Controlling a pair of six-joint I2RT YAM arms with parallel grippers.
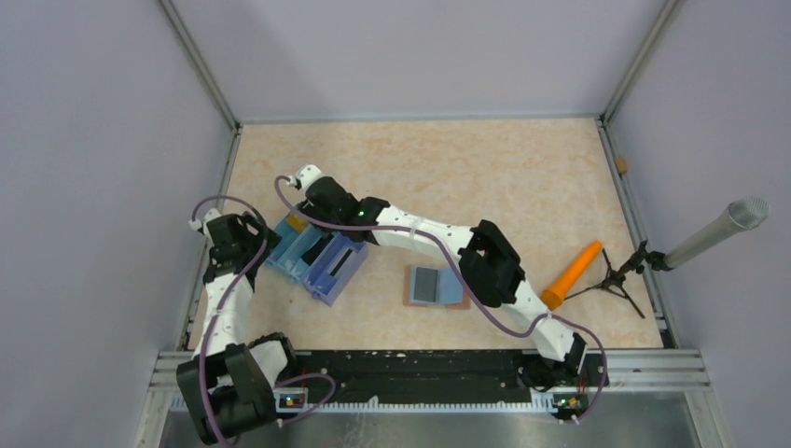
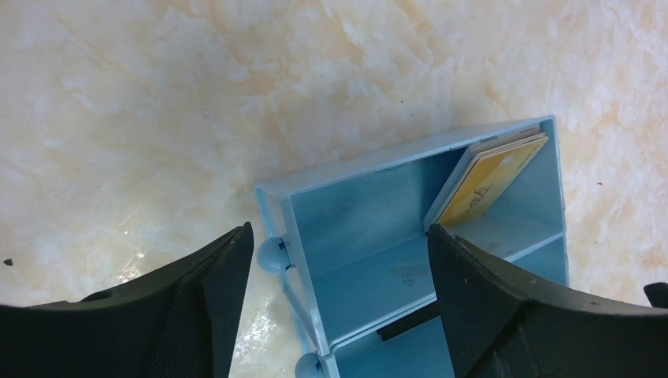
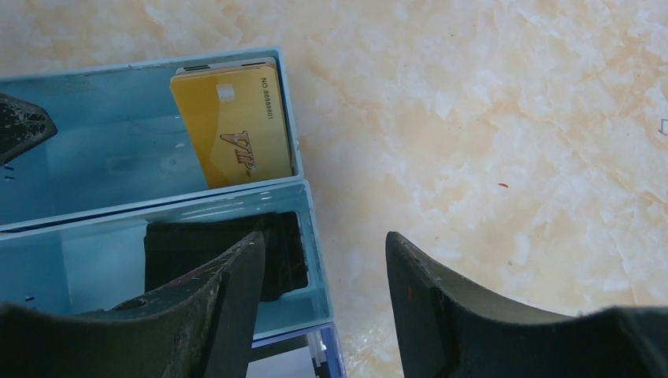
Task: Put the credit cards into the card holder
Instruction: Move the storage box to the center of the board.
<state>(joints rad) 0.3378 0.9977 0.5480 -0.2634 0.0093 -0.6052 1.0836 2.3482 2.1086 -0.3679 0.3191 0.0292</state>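
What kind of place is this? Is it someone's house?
Probably not a house: it looks like a robot test booth. Plain walls box in a table, the left arm and right arm stand on a metal rail, and a microphone sits on a small tripod.

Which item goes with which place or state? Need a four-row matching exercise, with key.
Items:
1. gold card
2. card holder
3. orange carrot
4. right gripper

Places or states:
A. right side, beside the tripod
B. open, straddling the blue box wall
C. lying flat in the middle of the table
D. leaning in the blue box's end compartment

Pairs: 1-D, 2-C, 3-A, 4-B
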